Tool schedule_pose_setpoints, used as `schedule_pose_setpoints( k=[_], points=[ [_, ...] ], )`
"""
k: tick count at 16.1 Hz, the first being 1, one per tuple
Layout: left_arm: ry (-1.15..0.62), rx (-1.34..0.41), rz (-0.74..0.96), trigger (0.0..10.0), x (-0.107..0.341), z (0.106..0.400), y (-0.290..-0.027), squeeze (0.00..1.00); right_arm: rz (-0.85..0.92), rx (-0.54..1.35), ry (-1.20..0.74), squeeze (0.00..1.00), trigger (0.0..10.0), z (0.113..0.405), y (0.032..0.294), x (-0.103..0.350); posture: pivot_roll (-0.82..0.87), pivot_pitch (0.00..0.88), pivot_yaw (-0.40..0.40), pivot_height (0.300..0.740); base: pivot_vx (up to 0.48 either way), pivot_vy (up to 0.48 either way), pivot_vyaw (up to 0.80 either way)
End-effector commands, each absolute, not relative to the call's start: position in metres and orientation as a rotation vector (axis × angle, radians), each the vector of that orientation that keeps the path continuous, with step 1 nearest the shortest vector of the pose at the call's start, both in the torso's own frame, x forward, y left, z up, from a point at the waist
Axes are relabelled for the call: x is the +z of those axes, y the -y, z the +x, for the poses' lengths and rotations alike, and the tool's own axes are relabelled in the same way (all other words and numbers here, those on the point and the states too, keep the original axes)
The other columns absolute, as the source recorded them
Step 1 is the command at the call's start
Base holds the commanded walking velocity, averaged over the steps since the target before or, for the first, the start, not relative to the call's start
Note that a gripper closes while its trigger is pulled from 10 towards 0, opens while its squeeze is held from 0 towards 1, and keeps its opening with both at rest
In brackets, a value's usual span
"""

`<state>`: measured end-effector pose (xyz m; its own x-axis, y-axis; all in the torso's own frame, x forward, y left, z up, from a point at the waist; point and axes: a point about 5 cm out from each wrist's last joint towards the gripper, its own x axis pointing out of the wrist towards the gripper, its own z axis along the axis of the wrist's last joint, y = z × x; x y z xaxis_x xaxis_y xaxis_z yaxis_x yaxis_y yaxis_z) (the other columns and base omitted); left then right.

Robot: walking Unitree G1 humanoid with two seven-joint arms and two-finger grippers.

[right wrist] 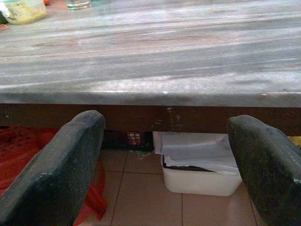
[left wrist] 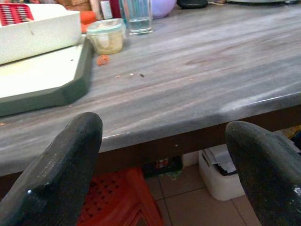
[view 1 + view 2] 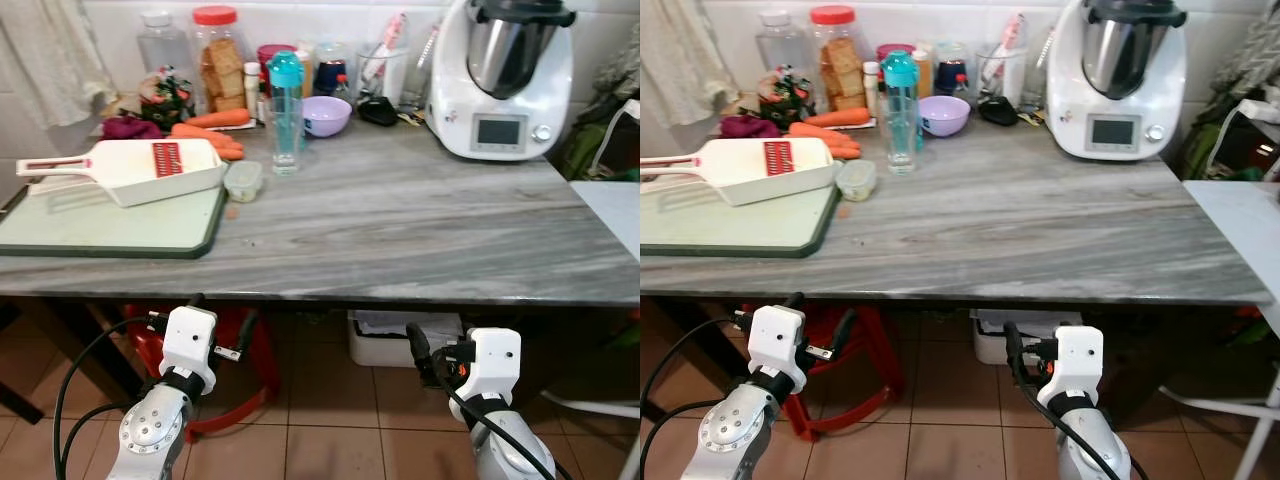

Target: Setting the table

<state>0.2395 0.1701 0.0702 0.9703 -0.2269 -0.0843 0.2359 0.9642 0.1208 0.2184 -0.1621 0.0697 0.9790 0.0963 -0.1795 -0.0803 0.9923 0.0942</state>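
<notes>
A grey marbled table (image 3: 400,220) stretches across in front of me. On its far left part stand a clear drinking glass (image 3: 286,140), a purple bowl (image 3: 326,115) and a small lidded container (image 3: 243,180). Both arms are held low, below the table's front edge. My left gripper (image 3: 220,315) is open and empty; the left wrist view has its fingers (image 2: 61,174) pointing at the table edge, with the glass (image 2: 137,16) far beyond. My right gripper (image 1: 164,122) is also open and empty, facing the edge near the table's middle.
A white slicer (image 3: 130,168) lies on a green cutting board (image 3: 110,230) at the left. Carrots (image 3: 210,125), jars and a white kitchen machine (image 3: 503,75) line the back. Under the table are a red stool (image 3: 258,360) and a white bin (image 3: 385,345). A pale surface (image 3: 615,215) adjoins at the right.
</notes>
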Motion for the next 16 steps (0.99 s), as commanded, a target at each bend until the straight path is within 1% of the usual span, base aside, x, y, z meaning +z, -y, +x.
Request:
schedule_pose_setpoints(
  k=[1,10,16],
  points=[
    [-0.076,-0.232,0.143,10.0,0.0699,0.2392,-0.1705,0.00,0.088,0.083,-0.193,0.00,10.0,0.2176,0.1630,0.0683,0.07,0.000,-0.008,0.740,0.000,0.000,0.00],
    [-0.088,-0.203,0.171,10.0,0.0688,0.2400,-0.1720,0.00,0.099,0.072,-0.202,0.00,10.0,0.2170,0.1637,0.0681,0.07,0.000,-0.008,0.740,0.000,0.000,0.00],
    [-0.094,-0.199,0.177,10.0,0.0674,0.2387,-0.1739,0.00,0.104,0.071,-0.205,0.00,10.0,0.2164,0.1626,0.0671,0.07,0.000,-0.005,0.740,-0.269,0.000,0.00]
  ],
)
